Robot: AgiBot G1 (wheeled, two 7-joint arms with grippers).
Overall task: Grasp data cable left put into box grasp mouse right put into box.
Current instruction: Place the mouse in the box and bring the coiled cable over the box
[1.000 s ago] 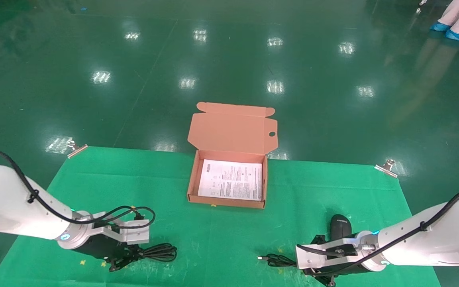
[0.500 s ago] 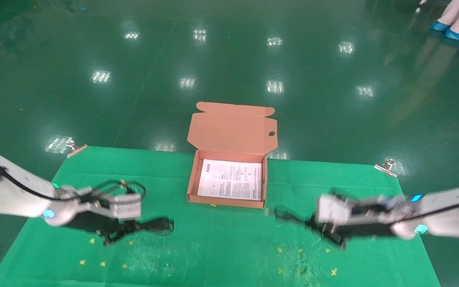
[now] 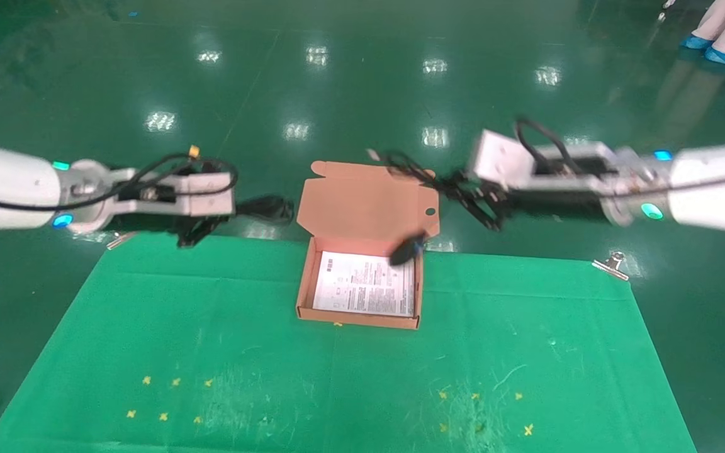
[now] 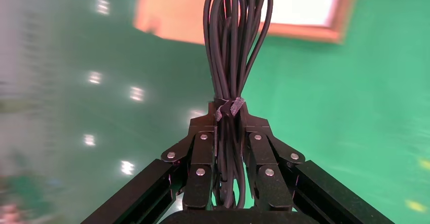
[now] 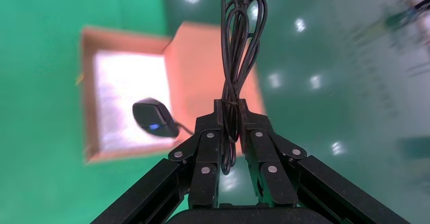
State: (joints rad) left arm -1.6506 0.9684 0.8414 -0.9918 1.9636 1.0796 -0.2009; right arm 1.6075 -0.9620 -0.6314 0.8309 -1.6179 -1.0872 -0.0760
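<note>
From the head view, both arms are up in the air, one on each side of the box (image 3: 362,296). The left gripper (image 3: 202,228) is hanging left of the open flap, holding the data cable (image 3: 268,207), which is sticking out toward the box. The right gripper (image 3: 485,204) is hanging right of the flap. The mouse (image 3: 406,250) is dangling by its cord (image 3: 413,171) above the far right corner of the box; it is blurry, so I cannot tell if it is touching the white sheet (image 3: 365,283). The box is sitting open at the back of the green mat (image 3: 337,377).

From the left wrist view, the left gripper (image 4: 230,155) is squeezing tight on the data cable (image 4: 234,36) just below its little tie. The loops are pointing at the box (image 4: 309,29).

From the right wrist view, the right gripper (image 5: 230,133) is pinching the bundled cord (image 5: 241,46), not the mouse (image 5: 153,117) itself. The mouse is hanging over the box (image 5: 127,92).

I think both things are being carried to the box. Next, each arm likely needs to move over the sheet, go down low, and only then let go, so the swinging mouse is not landing outside.
</note>
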